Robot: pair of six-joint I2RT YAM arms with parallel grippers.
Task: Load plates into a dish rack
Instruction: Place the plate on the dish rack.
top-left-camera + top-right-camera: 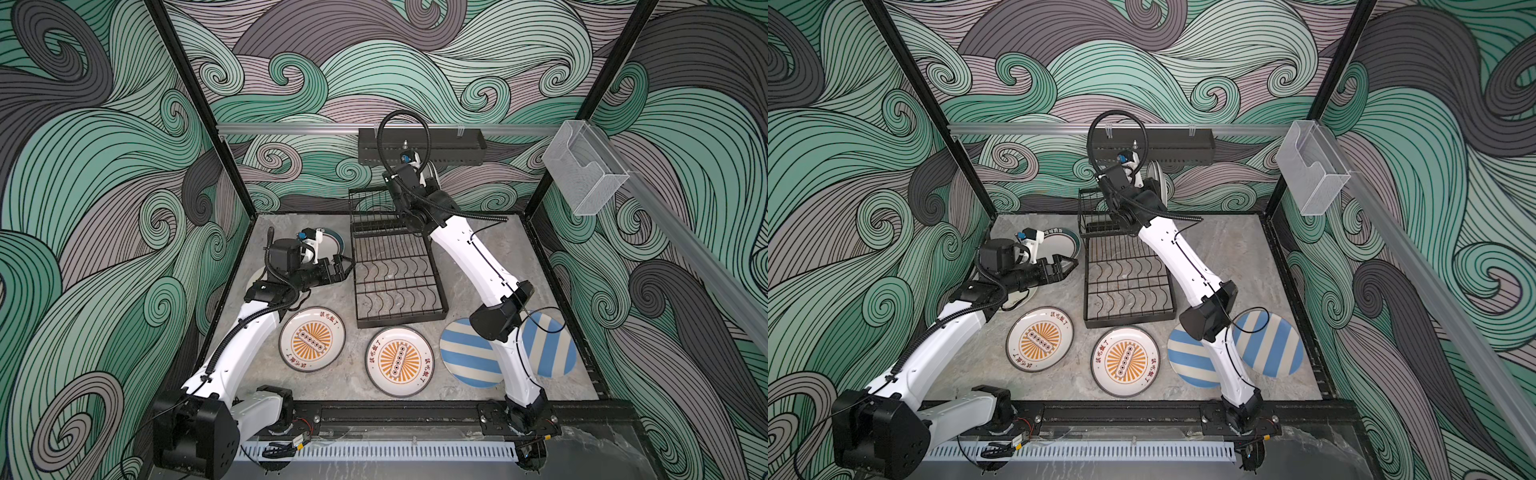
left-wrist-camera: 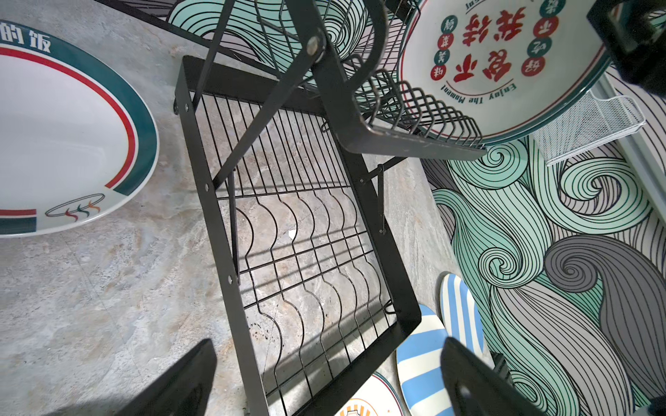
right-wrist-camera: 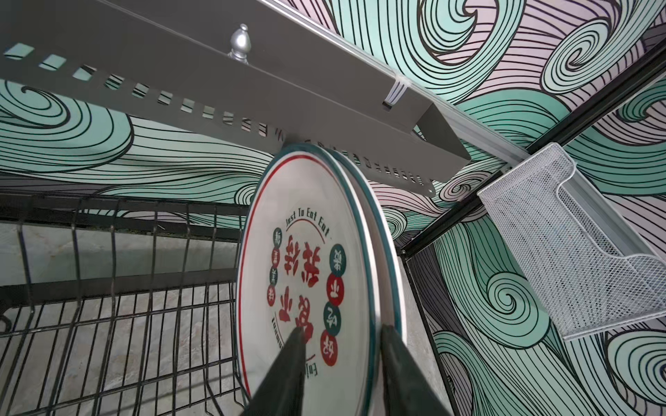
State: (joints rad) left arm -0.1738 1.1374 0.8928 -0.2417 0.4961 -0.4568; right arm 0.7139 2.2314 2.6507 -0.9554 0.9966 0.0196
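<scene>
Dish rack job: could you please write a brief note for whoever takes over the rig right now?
Left claw: open, empty, beside the rack.
Right claw: open, astride the red-lettered plate rim.
Done: that plate stands upright in the upper tier; a second plate seems to stand behind it.
To do: two sunburst plates, two striped plates, a teal-rimmed plate and a half-hidden plate under the left arm, all on the table.

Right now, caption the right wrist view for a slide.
Right gripper straddles a red-lettered plate standing upright in the dish rack.
</scene>
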